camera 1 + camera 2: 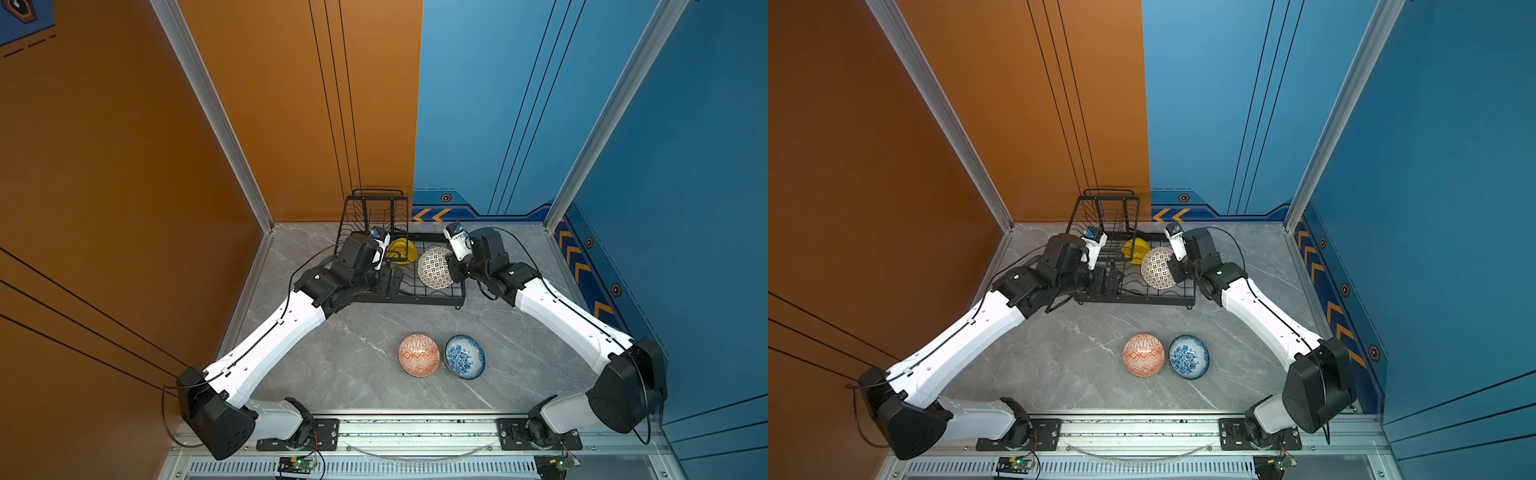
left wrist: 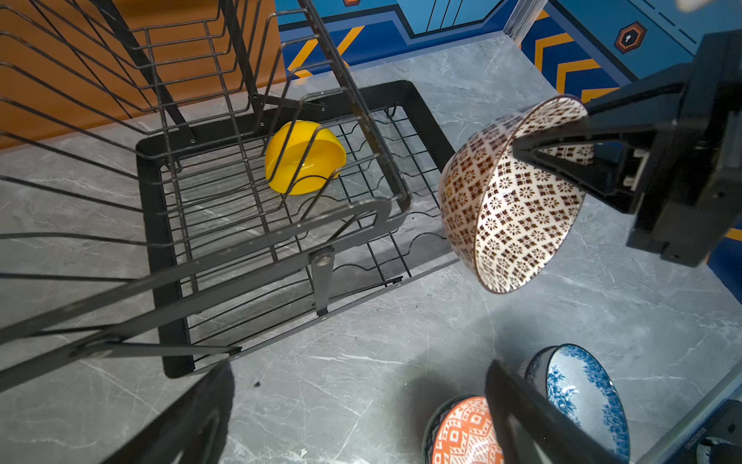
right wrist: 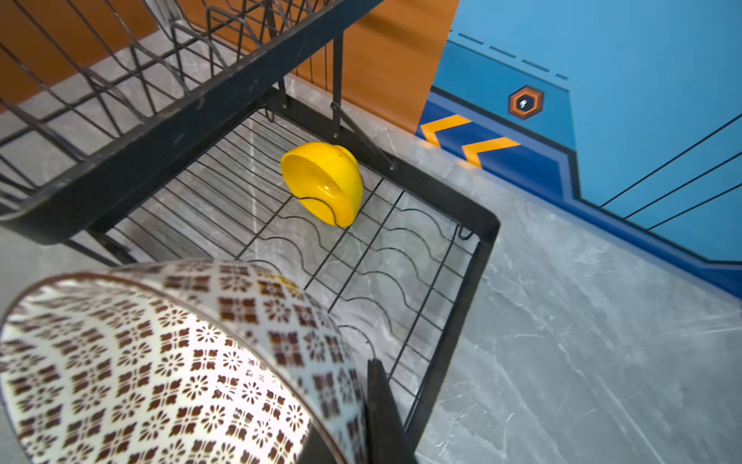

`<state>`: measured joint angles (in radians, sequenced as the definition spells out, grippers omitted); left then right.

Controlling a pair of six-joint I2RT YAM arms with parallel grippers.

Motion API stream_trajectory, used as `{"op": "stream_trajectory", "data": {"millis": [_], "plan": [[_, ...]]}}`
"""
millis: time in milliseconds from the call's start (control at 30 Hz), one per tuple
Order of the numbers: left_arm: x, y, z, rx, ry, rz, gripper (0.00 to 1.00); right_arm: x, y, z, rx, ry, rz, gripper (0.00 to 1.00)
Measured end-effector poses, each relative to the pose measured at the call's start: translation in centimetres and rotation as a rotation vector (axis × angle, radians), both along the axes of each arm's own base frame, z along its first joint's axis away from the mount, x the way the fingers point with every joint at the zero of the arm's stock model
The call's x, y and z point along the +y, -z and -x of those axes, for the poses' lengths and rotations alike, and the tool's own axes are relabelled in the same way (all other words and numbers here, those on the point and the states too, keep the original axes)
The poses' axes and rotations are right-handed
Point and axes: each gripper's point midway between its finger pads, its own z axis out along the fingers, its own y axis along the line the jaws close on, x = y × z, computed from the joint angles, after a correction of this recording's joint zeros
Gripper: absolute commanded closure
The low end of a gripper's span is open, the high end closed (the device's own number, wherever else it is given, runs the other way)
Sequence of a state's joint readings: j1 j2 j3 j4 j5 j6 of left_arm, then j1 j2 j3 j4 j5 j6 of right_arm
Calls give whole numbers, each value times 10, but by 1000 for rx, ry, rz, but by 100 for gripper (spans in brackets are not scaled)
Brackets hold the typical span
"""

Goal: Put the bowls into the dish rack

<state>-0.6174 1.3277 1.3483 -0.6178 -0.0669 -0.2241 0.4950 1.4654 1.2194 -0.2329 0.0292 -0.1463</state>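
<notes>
The black wire dish rack stands at the back of the table. A yellow bowl stands on edge in its low tray. My right gripper is shut on the rim of the dark-white patterned bowl, held tilted above the tray's right end. My left gripper hangs open and empty over the tray's left front. The orange-white bowl and the blue-white bowl sit side by side on the table.
The rack's raised basket tier stands at the rack's left end, close to my left wrist. Orange and blue walls close the back and sides. Bare grey table lies left of the two loose bowls.
</notes>
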Motion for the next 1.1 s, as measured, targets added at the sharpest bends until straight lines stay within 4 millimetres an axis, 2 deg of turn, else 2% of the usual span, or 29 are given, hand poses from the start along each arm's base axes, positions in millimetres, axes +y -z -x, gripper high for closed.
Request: {"op": "stream_trajectory", "data": {"millis": [167,333,633,767,867,967,1100], "plan": [[1,1,0,3,-2,-2,2,-8,-8,-24,-191,-2,142,100],[1,2,0,0,7,-12,2,-13,-9,-57,-349,23,297,100],[-1,4,0,6,22,-18,2,-14,26,-114,-544,67,568,100],[-2,5,0,7,25,-17,2,-18,49,-140,-619,96,687,100],[-2,5,0,7,25,-17,2,-23,64,-152,-644,104,756,100],[-2,5,0,7,25,-17,2,-26,69,-161,-676,114,802,100],[-2,5,0,7,25,-17,2,-27,62,-171,-734,135,839,100]]}}
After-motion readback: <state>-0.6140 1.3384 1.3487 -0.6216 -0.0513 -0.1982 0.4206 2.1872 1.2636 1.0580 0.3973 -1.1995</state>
